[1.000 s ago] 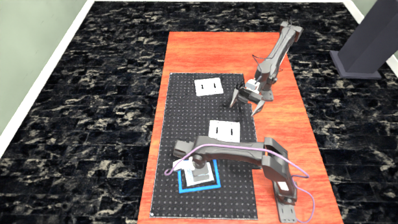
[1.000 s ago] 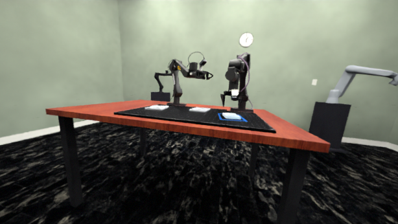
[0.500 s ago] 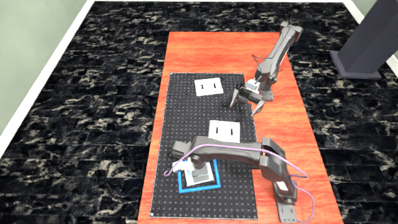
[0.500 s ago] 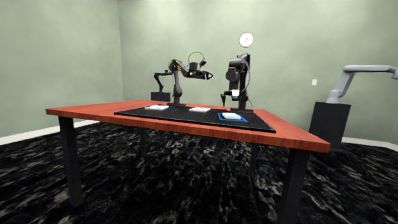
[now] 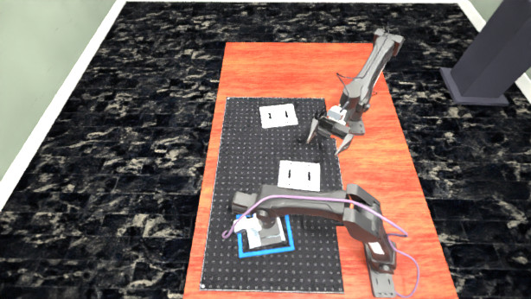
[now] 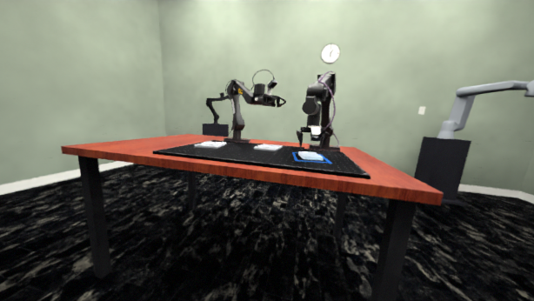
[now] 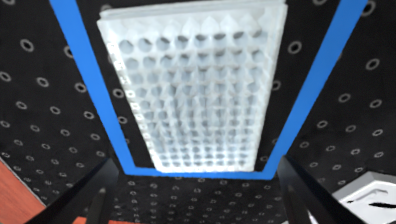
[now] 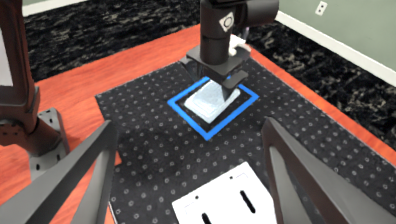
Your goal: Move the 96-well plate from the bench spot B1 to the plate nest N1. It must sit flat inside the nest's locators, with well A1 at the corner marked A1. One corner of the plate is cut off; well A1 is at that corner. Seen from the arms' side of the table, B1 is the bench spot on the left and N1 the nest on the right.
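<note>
The clear 96-well plate [image 5: 267, 235] lies flat inside the blue frame [image 5: 265, 252] of the bench spot on the black mat. It fills the left wrist view [image 7: 195, 90] and shows in the right wrist view [image 8: 209, 101]. My left gripper [image 7: 194, 163] is open and hovers straight above the plate, one finger to each side, touching nothing. It also shows in the top view [image 5: 259, 226]. My right gripper [image 5: 323, 147] is open and empty, raised above the mat's far edge, away from the plate. I cannot make out the plate's cut corner.
Two white slotted pads lie on the mat, one in the middle [image 5: 299, 174] and one at the far end [image 5: 278, 116]. The near pad also shows under my right gripper [image 8: 225, 202]. The left arm's purple cable [image 5: 389, 229] loops beside its base. A grey stand [image 5: 489, 65] is off the table.
</note>
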Available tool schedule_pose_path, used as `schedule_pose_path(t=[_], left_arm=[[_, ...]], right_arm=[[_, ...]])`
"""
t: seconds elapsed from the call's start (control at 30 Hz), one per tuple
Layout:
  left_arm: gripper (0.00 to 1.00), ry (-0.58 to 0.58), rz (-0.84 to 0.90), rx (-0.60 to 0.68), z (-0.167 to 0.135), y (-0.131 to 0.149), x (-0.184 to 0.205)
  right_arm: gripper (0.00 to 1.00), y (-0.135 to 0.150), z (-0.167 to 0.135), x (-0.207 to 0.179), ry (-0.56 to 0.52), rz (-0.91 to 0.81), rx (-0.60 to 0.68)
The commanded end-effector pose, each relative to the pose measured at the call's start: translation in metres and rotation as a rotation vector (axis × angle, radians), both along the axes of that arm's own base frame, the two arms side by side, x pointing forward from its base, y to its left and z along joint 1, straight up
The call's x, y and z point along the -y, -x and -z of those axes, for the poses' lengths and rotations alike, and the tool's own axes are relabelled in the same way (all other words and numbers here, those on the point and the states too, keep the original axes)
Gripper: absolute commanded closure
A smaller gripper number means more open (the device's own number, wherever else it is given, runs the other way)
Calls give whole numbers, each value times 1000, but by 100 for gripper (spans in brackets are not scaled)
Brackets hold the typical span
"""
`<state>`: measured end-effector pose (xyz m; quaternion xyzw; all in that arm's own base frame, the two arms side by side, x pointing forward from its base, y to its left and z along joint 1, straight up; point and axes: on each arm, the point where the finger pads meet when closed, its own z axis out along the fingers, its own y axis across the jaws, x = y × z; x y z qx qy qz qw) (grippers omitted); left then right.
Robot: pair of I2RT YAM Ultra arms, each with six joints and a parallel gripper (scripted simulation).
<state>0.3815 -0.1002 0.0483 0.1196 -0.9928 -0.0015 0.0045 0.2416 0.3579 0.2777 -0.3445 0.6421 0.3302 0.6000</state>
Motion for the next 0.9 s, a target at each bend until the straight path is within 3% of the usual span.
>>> schedule_pose_path(t=[0.0,0.87], left_arm=[[0,4,-17,17,9,-7,-4],[0,5,-17,22,34,-9,-4]], right_arm=[[0,0,-17,2,-37,11,33],[0,0,-17,2,-37,11,33]])
